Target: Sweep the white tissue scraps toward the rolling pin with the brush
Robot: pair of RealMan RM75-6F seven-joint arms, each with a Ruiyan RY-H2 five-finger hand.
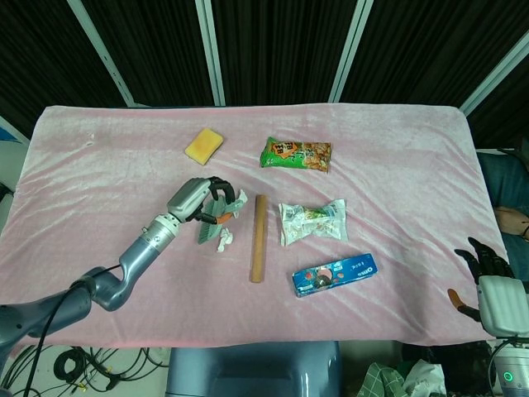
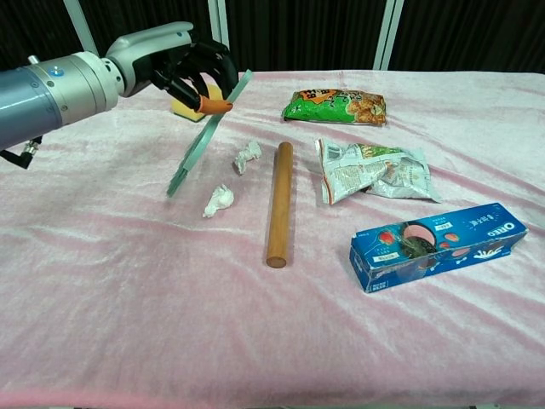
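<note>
The left hand (image 2: 174,68) is being held above the worktop (image 2: 102,281), to the left of the pin (image 2: 278,203), with its fingers (image 2: 197,85) clamped on the green handle of the brush (image 2: 204,136). The brush is being carried tilted, its lower end hanging just left of the nearer scrap (image 2: 218,199); whether it is touching the cloth cannot be told. The nearer scrap is lying left of the pin's middle, apart from it; the farther scrap (image 2: 248,155) is lying closer to the pin's far end, just beside it.

The scraps are judged to be very light, soft and crumpled, likely to be snagging on the velvety cloth or to be flicked away under a fast stroke, so a low, slow pass toward the pin is being called for. The brush looks thin and light; the grip at the handle is judged right.

The right hand (image 1: 488,269) is being kept far right of the pin, off the worktop's edge, fingers apart on nothing.
</note>
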